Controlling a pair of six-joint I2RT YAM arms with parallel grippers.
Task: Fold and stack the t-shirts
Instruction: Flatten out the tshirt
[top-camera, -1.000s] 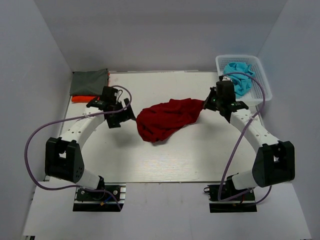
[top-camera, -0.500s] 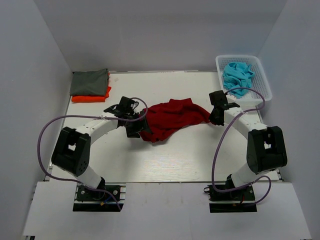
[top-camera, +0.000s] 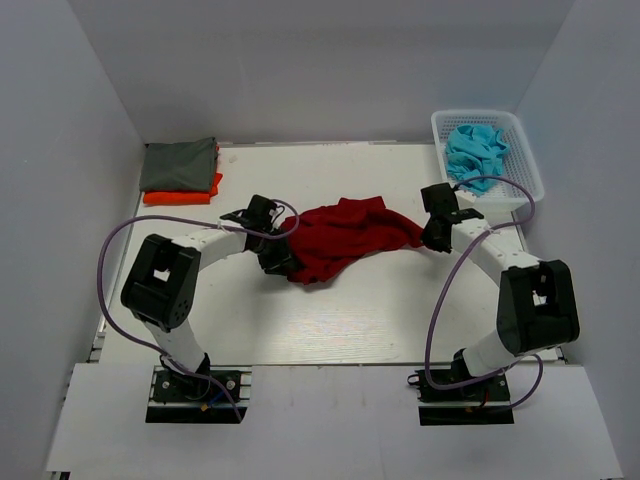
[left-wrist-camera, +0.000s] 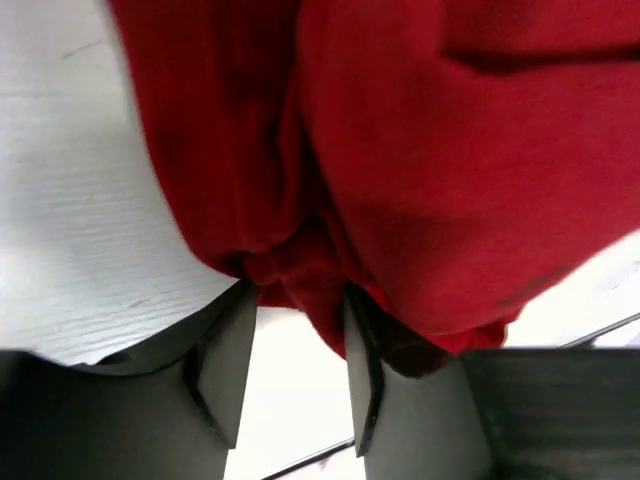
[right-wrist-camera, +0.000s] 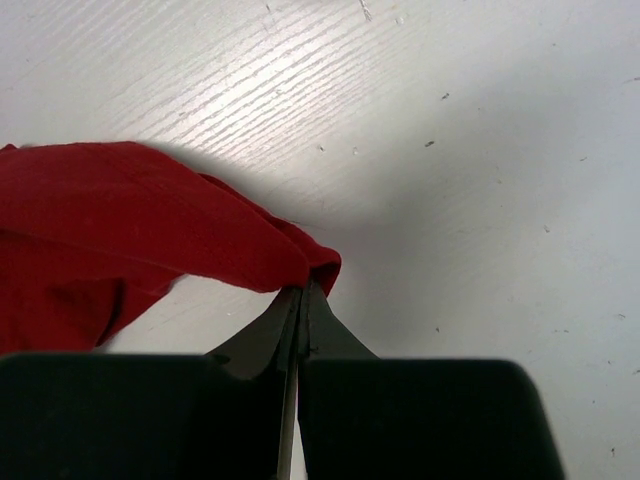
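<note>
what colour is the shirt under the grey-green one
Bright orange; the lower shirt shows best in the top external view.

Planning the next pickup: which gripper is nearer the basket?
Right. The right gripper is just left of the basket; the left gripper is beyond the red shirt, farther left.

Both the left arm (top-camera: 212, 243) and right arm (top-camera: 497, 250) are white tube links with chunky black joint housings (top-camera: 160, 285), each trailing a loopy purple cable (top-camera: 103, 270) down to a black base plate (top-camera: 197, 393). The right gripper (right-wrist-camera: 300, 292) is all matte black, fingers (right-wrist-camera: 332, 338) tapering into thin wedges.
</note>
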